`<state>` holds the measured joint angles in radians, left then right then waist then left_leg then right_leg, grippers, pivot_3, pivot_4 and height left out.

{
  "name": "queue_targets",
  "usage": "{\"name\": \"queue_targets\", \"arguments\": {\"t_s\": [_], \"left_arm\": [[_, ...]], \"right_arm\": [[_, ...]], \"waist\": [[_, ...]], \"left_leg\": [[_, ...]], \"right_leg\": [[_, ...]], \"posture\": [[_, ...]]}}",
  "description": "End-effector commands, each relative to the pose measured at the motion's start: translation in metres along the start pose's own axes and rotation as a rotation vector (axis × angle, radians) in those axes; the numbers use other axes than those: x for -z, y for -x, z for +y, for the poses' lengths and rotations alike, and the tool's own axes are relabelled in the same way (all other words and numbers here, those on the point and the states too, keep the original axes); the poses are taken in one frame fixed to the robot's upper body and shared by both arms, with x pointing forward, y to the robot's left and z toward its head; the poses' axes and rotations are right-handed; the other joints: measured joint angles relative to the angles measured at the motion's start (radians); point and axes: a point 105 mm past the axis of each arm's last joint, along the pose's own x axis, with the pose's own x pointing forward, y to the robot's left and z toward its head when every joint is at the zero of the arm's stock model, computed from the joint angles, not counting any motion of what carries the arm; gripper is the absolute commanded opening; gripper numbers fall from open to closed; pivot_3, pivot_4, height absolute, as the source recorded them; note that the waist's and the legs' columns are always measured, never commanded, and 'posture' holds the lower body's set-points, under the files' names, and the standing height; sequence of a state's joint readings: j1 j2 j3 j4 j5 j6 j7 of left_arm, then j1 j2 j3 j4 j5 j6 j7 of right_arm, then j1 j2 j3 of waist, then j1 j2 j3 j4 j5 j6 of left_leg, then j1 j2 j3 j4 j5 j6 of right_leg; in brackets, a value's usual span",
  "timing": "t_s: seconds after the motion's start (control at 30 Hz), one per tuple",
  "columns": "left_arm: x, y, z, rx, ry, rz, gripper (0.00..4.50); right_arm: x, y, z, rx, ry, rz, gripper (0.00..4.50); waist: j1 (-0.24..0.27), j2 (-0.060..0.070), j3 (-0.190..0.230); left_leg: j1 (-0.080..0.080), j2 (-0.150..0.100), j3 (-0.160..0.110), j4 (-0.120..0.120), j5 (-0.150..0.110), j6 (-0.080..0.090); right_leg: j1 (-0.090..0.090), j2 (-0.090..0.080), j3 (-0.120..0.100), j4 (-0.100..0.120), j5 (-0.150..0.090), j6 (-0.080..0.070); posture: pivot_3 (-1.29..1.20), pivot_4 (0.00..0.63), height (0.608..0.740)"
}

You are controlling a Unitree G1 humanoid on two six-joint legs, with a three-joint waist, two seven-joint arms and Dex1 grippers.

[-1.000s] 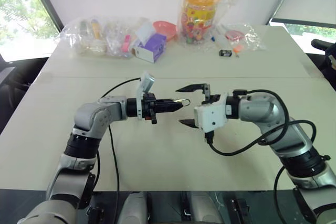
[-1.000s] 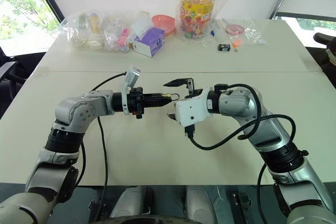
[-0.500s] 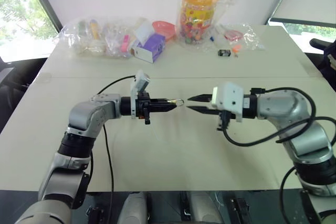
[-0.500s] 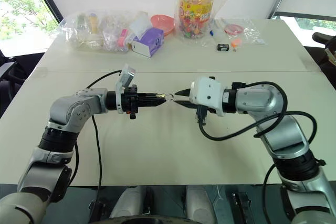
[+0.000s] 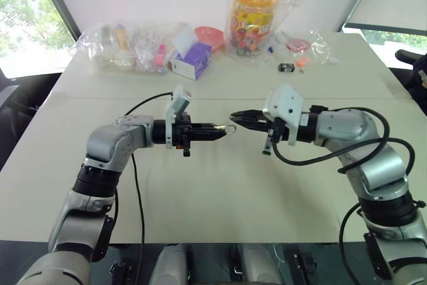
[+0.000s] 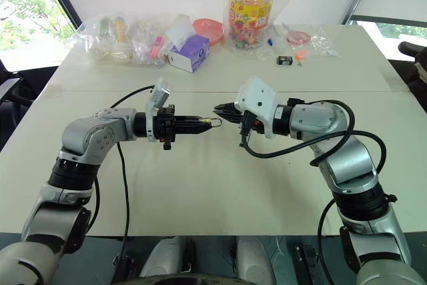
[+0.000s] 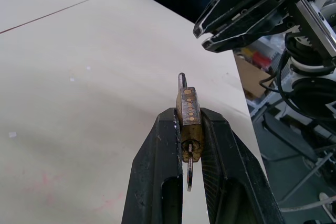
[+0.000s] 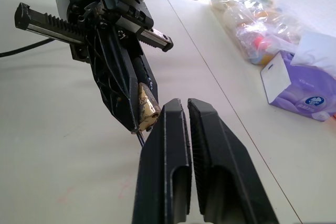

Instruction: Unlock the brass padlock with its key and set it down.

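Observation:
My left gripper is shut on the brass padlock, holding it level above the table. The silver shackle points out past the fingertips toward the right arm. The key is a thin sliver sticking out of the padlock's underside, back between the left fingers. My right gripper is shut with nothing in it. Its tips hang just beyond and slightly above the shackle, a small gap apart from it. In the right wrist view the padlock sits just beside the right fingertips.
Along the table's far edge lie clear bags of small items, a purple box, a pink bowl, an orange-lidded jar and a small black item. Pale tabletop lies bare below both grippers.
The right gripper went from wide open to shut, rolled over, and rose a little, so its tips now sit close by the shackle. The left gripper kept its hold and place.

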<state>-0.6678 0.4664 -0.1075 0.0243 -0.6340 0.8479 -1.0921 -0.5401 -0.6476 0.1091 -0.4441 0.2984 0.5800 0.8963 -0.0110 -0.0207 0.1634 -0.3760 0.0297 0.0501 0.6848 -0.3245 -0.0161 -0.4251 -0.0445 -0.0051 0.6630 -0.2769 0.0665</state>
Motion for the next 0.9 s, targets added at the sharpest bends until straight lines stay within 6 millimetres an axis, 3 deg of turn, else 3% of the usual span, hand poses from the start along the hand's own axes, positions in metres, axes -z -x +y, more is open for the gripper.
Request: {"name": "queue_targets", "arguments": {"t_s": [0.03, 0.3, 0.63, 0.9], "left_arm": [[-0.016, -0.001, -0.009, 0.034, -0.056, -0.024, 0.00], [-0.021, -0.001, -0.012, 0.049, -0.057, -0.031, 0.00], [-0.025, 0.000, -0.025, 0.113, -0.061, -0.028, 0.00], [-0.025, 0.001, -0.021, 0.092, -0.065, -0.024, 0.00]], "right_arm": [[-0.006, 0.000, 0.000, 0.005, 0.035, -0.018, 0.04], [0.005, -0.003, 0.007, -0.009, 0.038, 0.011, 0.04], [0.025, 0.000, 0.001, 0.011, 0.031, 0.053, 0.04], [0.024, 0.001, 0.007, -0.023, 0.050, 0.052, 0.04]], "waist": [[0.000, 0.000, 0.000], [0.000, 0.000, 0.000], [0.000, 0.000, 0.000], [0.000, 0.000, 0.000]], "left_leg": [[0.000, 0.000, 0.000, 0.000, 0.000, 0.000], [0.000, 0.000, 0.000, 0.000, 0.000, 0.000], [0.000, 0.000, 0.000, 0.000, 0.000, 0.000], [0.000, 0.000, 0.000, 0.000, 0.000, 0.000]], "right_leg": [[0.000, 0.000, 0.000, 0.000, 0.000, 0.000], [0.000, 0.000, 0.000, 0.000, 0.000, 0.000], [0.000, 0.000, 0.000, 0.000, 0.000, 0.000], [0.000, 0.001, 0.000, 0.000, 0.000, 0.000]], "posture": [[0.00, 0.150, 0.740], [0.00, 0.150, 0.740], [0.00, 0.150, 0.740], [0.00, 0.150, 0.740]]}}
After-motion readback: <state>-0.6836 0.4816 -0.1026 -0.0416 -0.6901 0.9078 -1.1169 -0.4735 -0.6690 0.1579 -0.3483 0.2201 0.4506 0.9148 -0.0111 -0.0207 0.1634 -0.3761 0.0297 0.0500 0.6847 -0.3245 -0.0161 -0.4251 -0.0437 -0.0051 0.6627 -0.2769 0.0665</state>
